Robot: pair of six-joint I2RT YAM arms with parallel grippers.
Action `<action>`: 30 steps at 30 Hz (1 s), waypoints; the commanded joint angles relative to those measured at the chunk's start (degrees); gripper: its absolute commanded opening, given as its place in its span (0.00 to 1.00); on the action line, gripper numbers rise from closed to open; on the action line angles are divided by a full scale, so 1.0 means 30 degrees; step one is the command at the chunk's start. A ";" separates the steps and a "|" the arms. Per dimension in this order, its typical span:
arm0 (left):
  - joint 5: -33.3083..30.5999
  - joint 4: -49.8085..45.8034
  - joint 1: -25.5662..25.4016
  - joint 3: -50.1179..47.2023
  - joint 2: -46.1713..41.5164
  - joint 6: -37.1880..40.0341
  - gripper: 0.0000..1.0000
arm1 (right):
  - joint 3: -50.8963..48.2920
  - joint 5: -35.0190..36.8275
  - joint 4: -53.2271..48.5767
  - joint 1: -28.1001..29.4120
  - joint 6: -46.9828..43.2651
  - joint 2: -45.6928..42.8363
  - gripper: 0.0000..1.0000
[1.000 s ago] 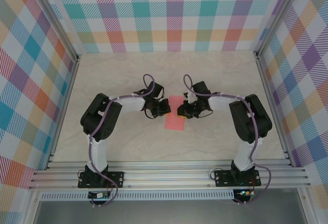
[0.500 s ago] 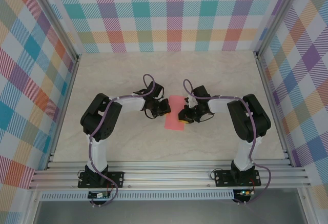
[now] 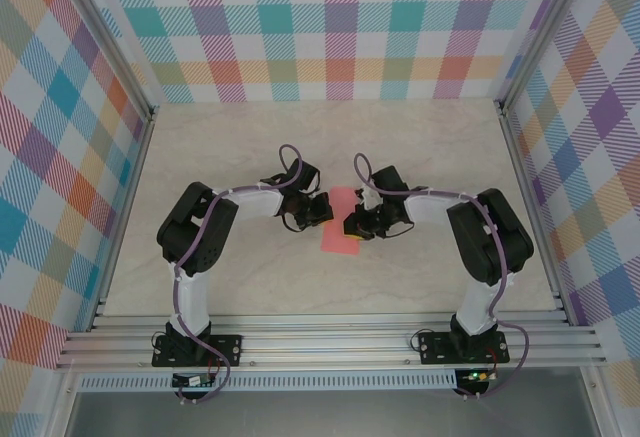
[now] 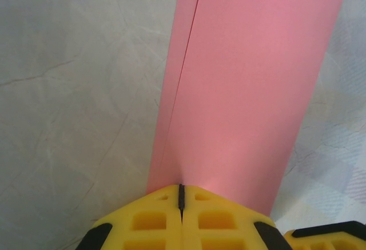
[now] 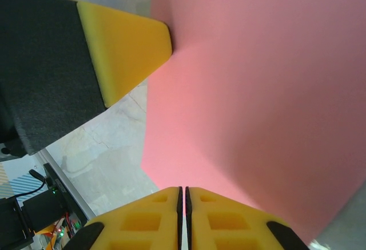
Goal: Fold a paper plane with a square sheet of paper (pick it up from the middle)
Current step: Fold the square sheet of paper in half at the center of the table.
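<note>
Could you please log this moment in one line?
paper: folded double, on table | left gripper: shut at its edge | right gripper: slightly open at opposite edge

Square sheet of paper (image 3: 338, 225): salmon-pink; folded double into narrow rectangle; lying mid-table (image 3: 250, 277).

Bench (image 3: 250, 277): pale cream surface with faint marble veining, matt, evenly lit, soft shadows only.
Back wall (image 3: 340, 27), left wall (image 3: 60, 157), right wall (image 3: 590, 157): cloth in pastel plaid of teal, orange, purple, pink and yellow on white.
Corner posts (image 3: 100, 37): bare aluminium profile.
Near edge: aluminium rails (image 3: 330, 342) running side to side; grey strip (image 3: 330, 412) below.
</note>
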 commanded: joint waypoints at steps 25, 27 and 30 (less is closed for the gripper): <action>-0.0714 -0.2804 -0.0348 -0.1016 0.1311 0.0386 0.00 | -0.0400 0.0011 -0.0067 0.0929 0.0155 -0.0640 0.13; -0.0669 -0.2788 -0.0348 -0.1003 0.1297 0.0393 0.00 | -0.0786 0.0156 0.0186 0.1000 0.0266 -0.0504 0.13; -0.0725 -0.2844 -0.0348 -0.1021 0.1282 0.0434 0.00 | -0.1308 0.0381 0.0449 0.1106 0.0299 -0.0243 0.13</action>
